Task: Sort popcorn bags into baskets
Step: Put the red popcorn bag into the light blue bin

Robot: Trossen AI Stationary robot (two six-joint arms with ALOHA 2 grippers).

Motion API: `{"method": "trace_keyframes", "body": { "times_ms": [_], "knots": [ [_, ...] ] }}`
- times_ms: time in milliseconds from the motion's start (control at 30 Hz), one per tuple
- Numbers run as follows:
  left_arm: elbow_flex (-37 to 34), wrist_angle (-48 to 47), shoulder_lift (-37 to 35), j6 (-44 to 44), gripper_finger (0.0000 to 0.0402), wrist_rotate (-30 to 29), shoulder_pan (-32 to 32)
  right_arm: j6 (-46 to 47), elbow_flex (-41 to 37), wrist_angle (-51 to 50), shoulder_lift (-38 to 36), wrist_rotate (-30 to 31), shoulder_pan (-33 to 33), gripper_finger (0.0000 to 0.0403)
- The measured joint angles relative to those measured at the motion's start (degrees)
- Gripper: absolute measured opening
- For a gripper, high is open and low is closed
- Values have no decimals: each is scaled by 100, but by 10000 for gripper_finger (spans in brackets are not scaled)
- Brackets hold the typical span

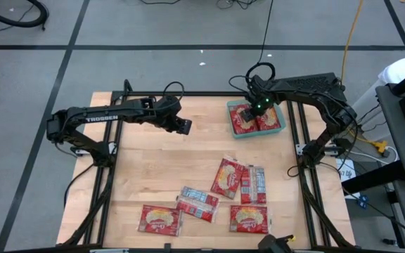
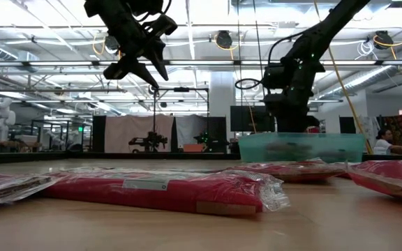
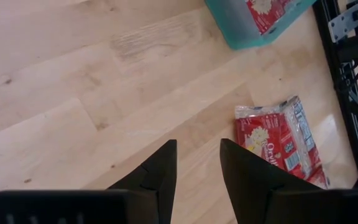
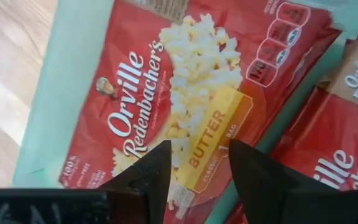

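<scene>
Several popcorn bags point(image 1: 225, 177) lie on the wooden table point(image 1: 146, 161); both arms' fingers narrowly parted, empty

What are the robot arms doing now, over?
Right gripper open above the basket, nothing held. Left gripper open, empty, waiting. Loose popcorn bags on table.

The table point(image 1: 146, 169) is made of pale, smooth wood. The popcorn bags point(image 1: 225, 177) are wrapped in shiny, crinkly plastic. The basket point(image 1: 281, 128) is made of matt teal plastic.
</scene>
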Motion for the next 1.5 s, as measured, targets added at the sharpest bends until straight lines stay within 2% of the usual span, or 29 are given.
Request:
{"method": "trace_keyframes", "body": {
  "times_ms": [267, 367, 433, 500, 567, 733, 867, 1100, 1300, 1400, 1500],
  "knots": [
    [0, -2, 0, 485, 124, 0, 0, 413, -4, 316, -839, 53, -47, 151],
    [0, -224, 0, 695, 124, 47, 4, 666, -4, 518, -1286, -615, -44, 150],
    [0, -511, 0, 812, 124, 51, 8, 1140, -4, 558, -1624, -1137, 13, 150],
    [0, -771, 3, 1085, 124, 116, 9, 1763, -4, 626, -1951, -1353, 146, 150],
    [0, -962, 51, 1505, 124, 350, 9, 2253, -4, 609, -2260, -1223, 333, 150],
    [0, -1498, 199, 2372, 124, 1274, 37, 3045, -2, 669, -2839, -202, 984, 150],
    [0, -2046, 210, 2882, 124, 1386, -9, 3637, -2, 666, -3052, 427, 1579, 151],
    [0, -2501, 210, 3351, 124, 1655, -266, 4315, -171, 902, -3077, 1049, 2657, 151],
    [0, -2334, 210, 2966, 129, 1874, -719, 5008, -545, 1553, -3075, 1064, 3030, 151],
    [0, -2350, 218, 2597, 158, 1873, -1106, 4917, -620, 2067, -3092, 1059, 3100, 151],
    [2, -2312, 405, 2110, 201, 1842, -1511, 4768, -631, 2176, -3097, 983, 3088, 151]
  ]
}}
